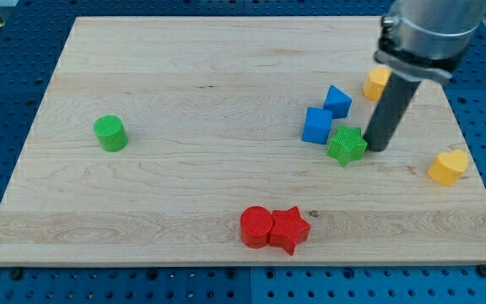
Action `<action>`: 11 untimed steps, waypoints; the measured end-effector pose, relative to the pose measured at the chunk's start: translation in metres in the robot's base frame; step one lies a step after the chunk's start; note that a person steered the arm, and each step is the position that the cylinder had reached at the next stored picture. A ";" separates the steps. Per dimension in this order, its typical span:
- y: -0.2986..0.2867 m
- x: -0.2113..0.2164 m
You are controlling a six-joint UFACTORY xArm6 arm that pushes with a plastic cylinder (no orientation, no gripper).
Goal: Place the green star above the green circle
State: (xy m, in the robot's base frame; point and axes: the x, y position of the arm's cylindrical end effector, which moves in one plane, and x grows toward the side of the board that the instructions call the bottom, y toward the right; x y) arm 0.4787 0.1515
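Upright rod, my tip (375, 149) touching green star (347, 145) from right, green circle (110, 133) far left, no jaws shown.

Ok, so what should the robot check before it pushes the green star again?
1. Tip next to the star: ok. My tip sits at the right edge of the green star; whether they touch, cannot tell.
2. Tip on the correct side for a push toward the view's left: ok.
3. Star free of other blocks: not ok. A blue cube sits right by its upper left, and another blue block is just above that.
4. Spot above the green circle free: ok, bare board there.
5. Path clear beyond the blue blocks: ok. The red circle and red star lie lower down.
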 end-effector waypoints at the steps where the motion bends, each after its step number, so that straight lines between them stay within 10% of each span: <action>1: -0.077 0.012; 4: -0.093 0.039; 6: -0.183 -0.039; 9: -0.084 -0.039; 11: -0.171 -0.081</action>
State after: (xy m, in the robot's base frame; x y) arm 0.3979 -0.0198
